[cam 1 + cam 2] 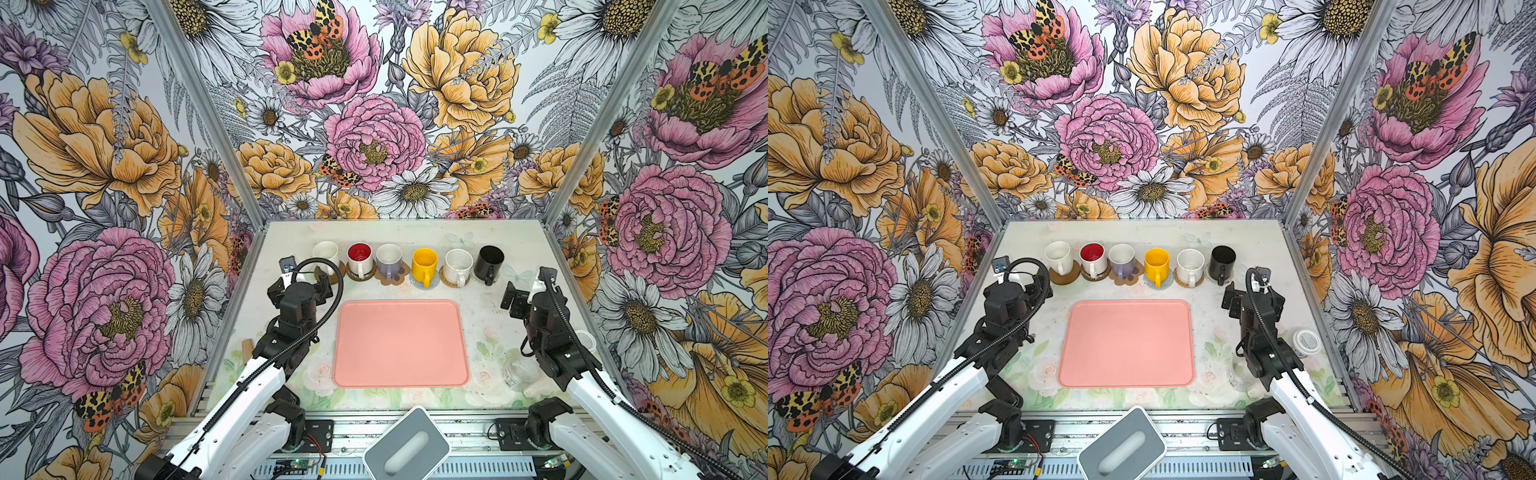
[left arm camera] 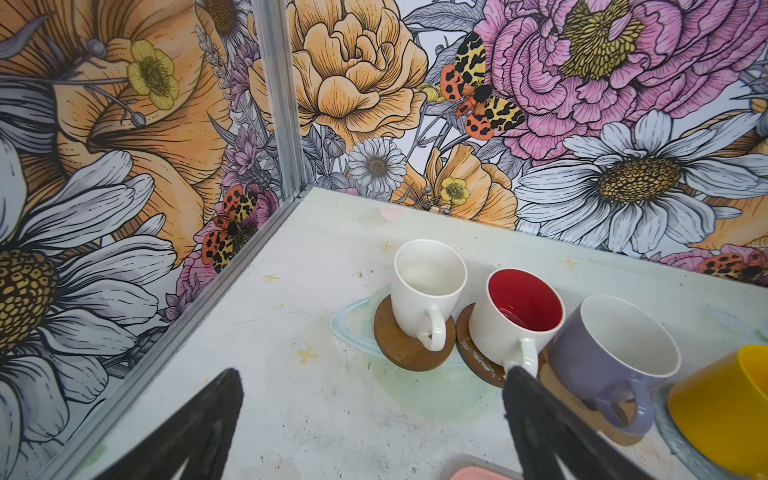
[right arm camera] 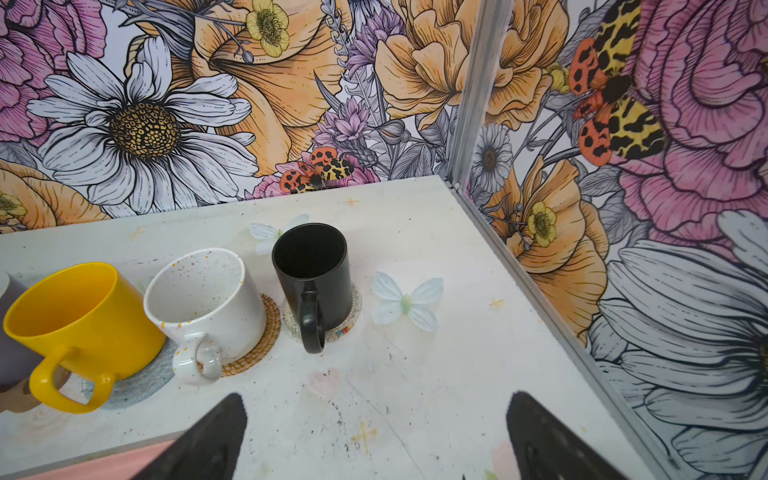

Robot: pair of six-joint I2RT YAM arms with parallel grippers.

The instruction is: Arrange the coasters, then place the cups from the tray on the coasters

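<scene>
The white tabletop (image 1: 490,316) carried a large salmon-pink rectangular tray (image 1: 401,345) at its middle, with nothing on it; each wrist view caught only a corner of it

The left gripper (image 2: 374,374) hung near the far left corner of the tray, jaws spread wide and holding nothing. The right gripper (image 3: 378,398) hung by the far right corner, likewise wide and empty. In both top views the arms' own bodies hid the fingers

Six mugs stood upright in a row along the far side, handles facing near. From left to right they were a plain white mug (image 1: 326,253), a white mug with red inside (image 1: 359,257), a lavender mug (image 1: 389,259), a yellow mug (image 1: 424,264), a speckled white mug (image 1: 458,264) and a black mug (image 1: 489,259). The left wrist view cut off the yellow one

Each mug sat on a coaster, in the same order: a glossy brown disc (image 2: 399,340), a second brown disc (image 2: 473,357), a tan paw-print mat (image 2: 582,403), a grey-blue woven round (image 3: 137,382), a tan woven round (image 3: 257,345) and a pale translucent round (image 3: 353,311), which was mostly covered

Near right, a clear glass jar (image 1: 519,374) was half hidden behind the right arm, and a white round lid (image 1: 1306,343) lay to its right
</scene>
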